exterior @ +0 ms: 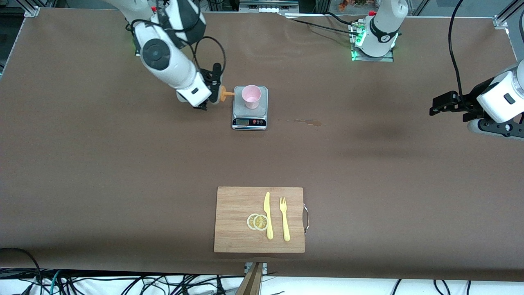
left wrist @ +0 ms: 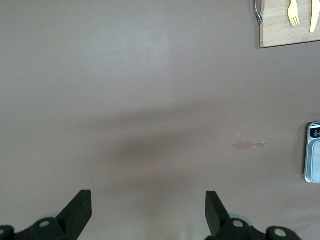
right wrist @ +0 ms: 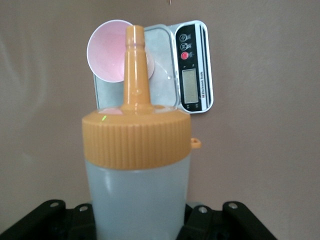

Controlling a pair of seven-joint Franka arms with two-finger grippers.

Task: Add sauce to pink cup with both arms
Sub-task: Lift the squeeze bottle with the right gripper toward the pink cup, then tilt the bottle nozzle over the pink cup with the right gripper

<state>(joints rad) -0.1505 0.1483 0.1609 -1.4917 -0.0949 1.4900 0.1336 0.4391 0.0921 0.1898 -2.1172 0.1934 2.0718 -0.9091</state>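
While your right gripper (exterior: pixel 211 88) pinches the sauce bottle (right wrist: pixel 136 170) by its frosted body, look at what surrounds it. You have a steel kitchen scale (exterior: pixel 250 107) near the middle of the table, and the pink cup (exterior: pixel 251 96) stands upright on its platform, toward the robots' end of it, with the display facing the front camera. A small brownish smear (exterior: pixel 305 121) marks the brown table (exterior: pixel 102 164) just beside the scale, toward the left arm's end. Much nearer the front camera lies a wooden cutting board (exterior: pixel 237 221) carrying 2 lemon slices (exterior: pixel 257 221), 1 yellow knife (exterior: pixel 268 215) and 1 yellow fork (exterior: pixel 284 219).

Between bottle and cup you see nothing in the way. Wide bare tabletop runs from the scale to the board, and toward both ends of the table.

You hold the bottle tipped onto its side, long axis roughly level, orange nozzle (exterior: pixel 225 94) aimed at the cup, its tip just beside the scale's edge but well above rim height.

Your left gripper (left wrist: pixel 147 212) waits over bare table at the left arm's end, fingers spread wide, holding nothing.
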